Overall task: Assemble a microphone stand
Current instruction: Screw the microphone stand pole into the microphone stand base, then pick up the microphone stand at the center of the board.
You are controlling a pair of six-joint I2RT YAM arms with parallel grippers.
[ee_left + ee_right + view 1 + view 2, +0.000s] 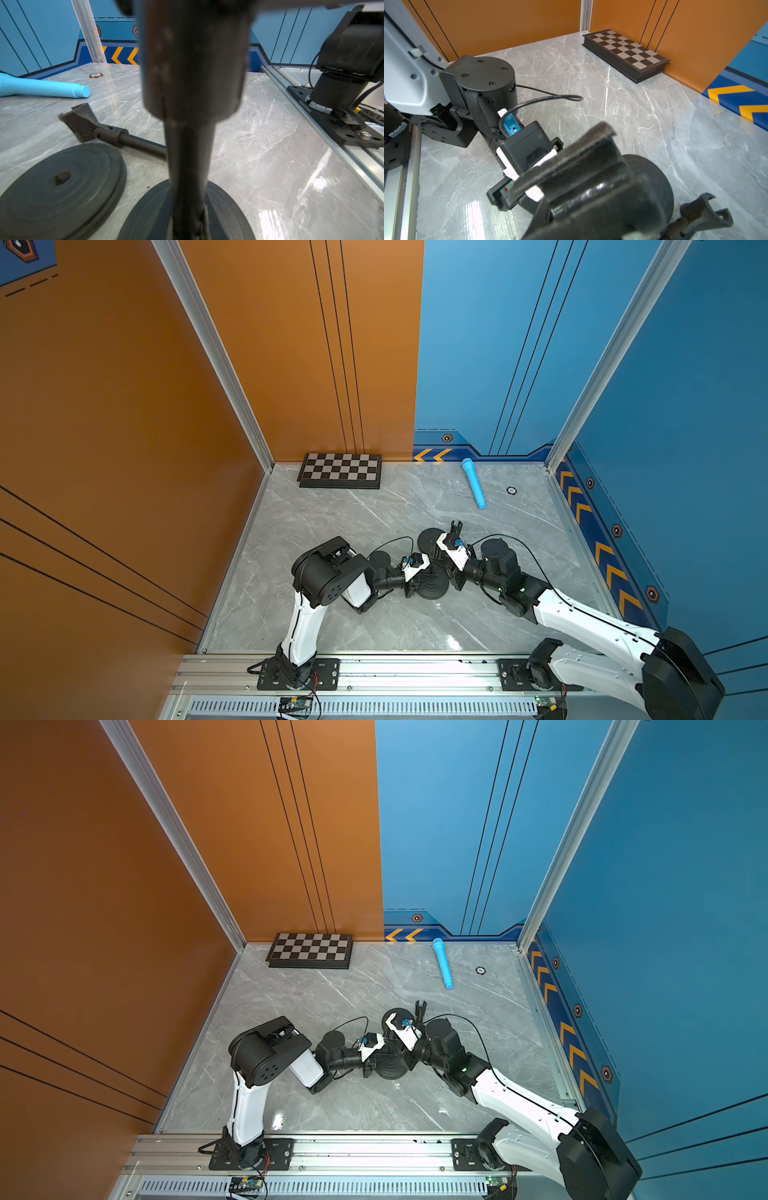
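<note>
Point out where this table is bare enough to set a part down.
Free: the marble between chessboard and blue microphone, and the near strip along the rail. Crowded: the centre, around the near base, far base and clip pole.

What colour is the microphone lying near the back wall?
Light blue; the microphone shows best in a top view.

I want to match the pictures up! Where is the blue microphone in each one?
Both top views: the blue microphone lies far back, right of the middle.
Left wrist view: the microphone lies beyond the black clip rod, partly cut off.
Right wrist view: not in it.
Shared landmark: the small round token beside it, in all three.
</note>
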